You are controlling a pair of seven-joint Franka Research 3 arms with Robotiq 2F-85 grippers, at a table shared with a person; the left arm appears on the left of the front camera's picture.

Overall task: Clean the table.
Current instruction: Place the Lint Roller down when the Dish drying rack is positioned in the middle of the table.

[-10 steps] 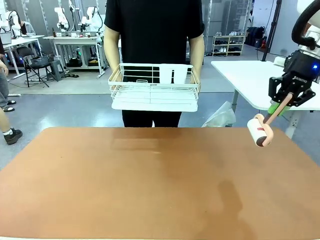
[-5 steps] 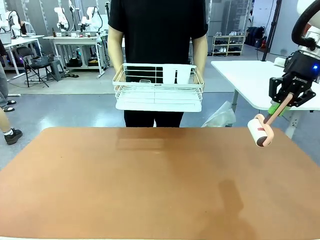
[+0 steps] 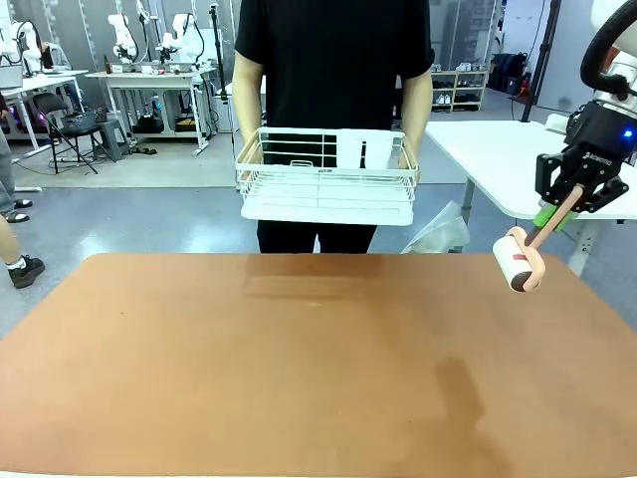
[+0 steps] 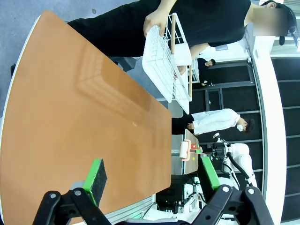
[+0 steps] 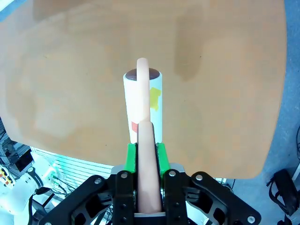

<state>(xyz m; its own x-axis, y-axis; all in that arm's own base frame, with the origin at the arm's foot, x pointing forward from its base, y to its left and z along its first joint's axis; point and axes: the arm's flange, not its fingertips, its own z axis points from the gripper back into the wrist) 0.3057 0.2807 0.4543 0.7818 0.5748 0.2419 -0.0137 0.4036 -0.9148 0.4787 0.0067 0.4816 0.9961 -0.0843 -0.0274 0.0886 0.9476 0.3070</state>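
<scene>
The reddish-brown table point(image 3: 299, 368) spreads across the front view, its top bare. My right gripper point(image 3: 559, 212) hangs above the table's far right corner, shut on the pink handle of a lint roller point(image 3: 520, 258) whose white roll points down and left. From the right wrist, the lint roller point(image 5: 143, 110) sticks straight out between the green pads point(image 5: 131, 154) over the table point(image 5: 70, 70). My left gripper point(image 4: 152, 174) is open above the table point(image 4: 70, 131), nothing between its fingers.
A person in black stands at the far edge holding a white wire rack point(image 3: 326, 175) with both hands above the floor. A white table point(image 3: 508, 159) with metal legs stands at the back right. The rack point(image 4: 164, 65) also shows sideways from the left wrist.
The person has shifted to the right with the white wire rack. My right gripper and the lint roller have not moved.
</scene>
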